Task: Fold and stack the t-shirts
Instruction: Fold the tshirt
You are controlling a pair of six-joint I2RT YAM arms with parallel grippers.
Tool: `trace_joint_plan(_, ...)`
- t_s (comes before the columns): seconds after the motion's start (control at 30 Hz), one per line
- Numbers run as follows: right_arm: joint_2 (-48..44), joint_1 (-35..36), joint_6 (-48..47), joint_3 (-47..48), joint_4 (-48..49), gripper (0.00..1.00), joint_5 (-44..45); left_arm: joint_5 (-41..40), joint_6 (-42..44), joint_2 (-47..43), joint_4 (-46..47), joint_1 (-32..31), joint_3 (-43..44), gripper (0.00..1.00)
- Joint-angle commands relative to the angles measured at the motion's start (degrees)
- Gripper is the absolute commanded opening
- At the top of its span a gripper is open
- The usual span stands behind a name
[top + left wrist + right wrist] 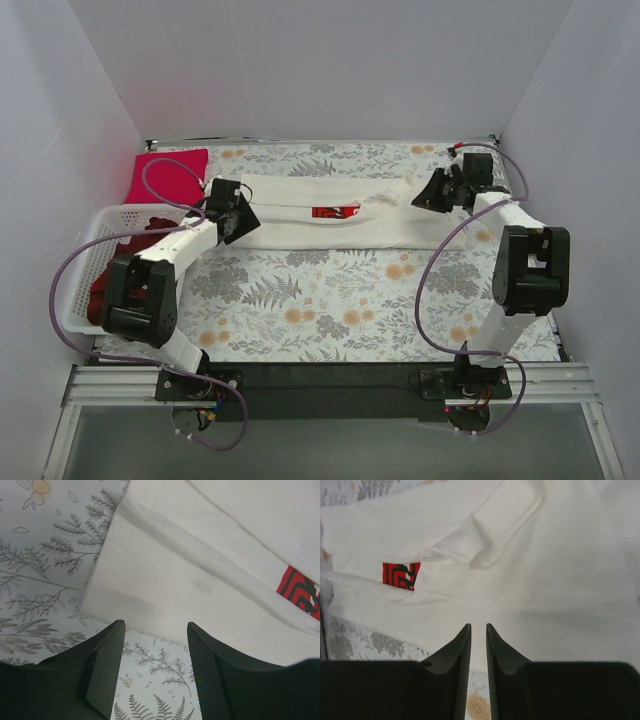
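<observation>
A cream-white t-shirt point(300, 228) lies folded into a long band across the back of the table, its red print point(335, 212) peeking out at the fold. My left gripper point(240, 215) hovers at the band's left end. Its jaws are open over the near edge of the cloth point(200, 555), and the shirt's edge and tablecloth show between them. My right gripper point(430, 192) is over the right end. Its fingers point(465, 645) stand a narrow slit apart above the shirt point(545, 555), holding nothing. A crimson-pink t-shirt point(165, 175) lies at the back left. A dark maroon one point(100, 290) sits in the basket.
A white lattice basket point(112, 215) stands along the left edge, next to the left arm. The floral tablecloth point(320, 300) covers the table. White walls close in on the left, back and right. Purple cables loop beside both arms.
</observation>
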Motion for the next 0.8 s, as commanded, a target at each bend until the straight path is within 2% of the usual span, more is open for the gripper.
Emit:
trace_joint_plan(0.0, 1.02, 7.55, 0.34, -0.41, 6.44, 0.24, -8.62, 2.99, -0.52, 2.26, -0.20, -0.06, 4.15, 0.51)
trace_joint_plan(0.2, 8.74, 16.53, 2.18, 2.13, 10.92, 0.23, -10.20, -1.13, 0.70, 5.34, 0.14, -0.15, 3.54, 0.51)
trace_joint_plan(0.4, 14.20, 21.46, 7.37, 3.71, 16.03, 0.21, -11.78, -2.81, 1.23, 8.41, 1.03, -0.15, 2.57, 0.51)
trace_joint_plan(0.77, 22.55, 23.84, 10.45, 10.12, 17.70, 0.20, -8.10, -6.23, 1.15, 11.59, -3.72, -0.15, 3.89, 0.49)
